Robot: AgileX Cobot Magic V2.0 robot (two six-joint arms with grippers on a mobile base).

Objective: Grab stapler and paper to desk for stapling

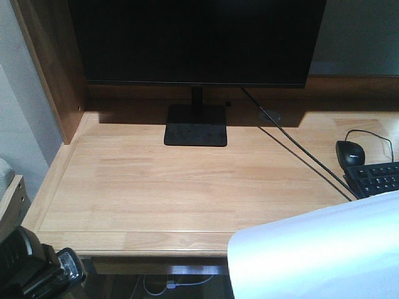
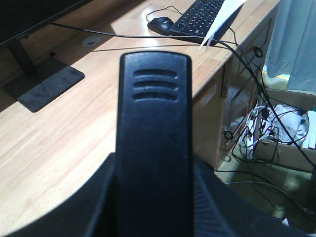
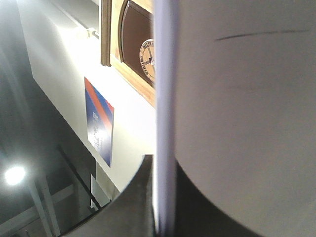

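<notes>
— What has the left gripper (image 1: pixel 38 269) got?

— The stapler (image 2: pixel 154 138). Its fingers are closed in against both sides of the black body. Three moulded ridges sit near the far end. It's held in the air by the front left corner of the desk (image 1: pixel 156 180), not resting on the wood.

— And the right gripper (image 3: pixel 165 222)?

— Pinched on the paper (image 1: pixel 318 249). From its wrist view the white sheet runs edge-on between two dark fingers. The sheet curves up over the desk's front right corner, clear of the top, and its upper edge covers part of the keyboard (image 1: pixel 377 177) from the front.

— Any writing you can read?

— None. There's a blue and orange poster (image 3: pixel 98 123) on the white wall, but its print is too blurred. Beside it a clock face (image 3: pixel 148 59) sits in a wooden frame, half hidden by the paper.

— What about the desk itself?

— Light jointed planks with a raised rim and a darker side panel at the left. A black monitor (image 1: pixel 193 37) stands at the back on a flat square foot. A black mouse (image 1: pixel 350 152) lies just behind the keyboard, and a cable (image 1: pixel 299 152) runs diagonally towards them. On the floor by the desk's right end there's a cardboard box (image 2: pixel 286 148) amid tangled leads, with a pale blue curtain (image 2: pixel 296 44) above.
</notes>
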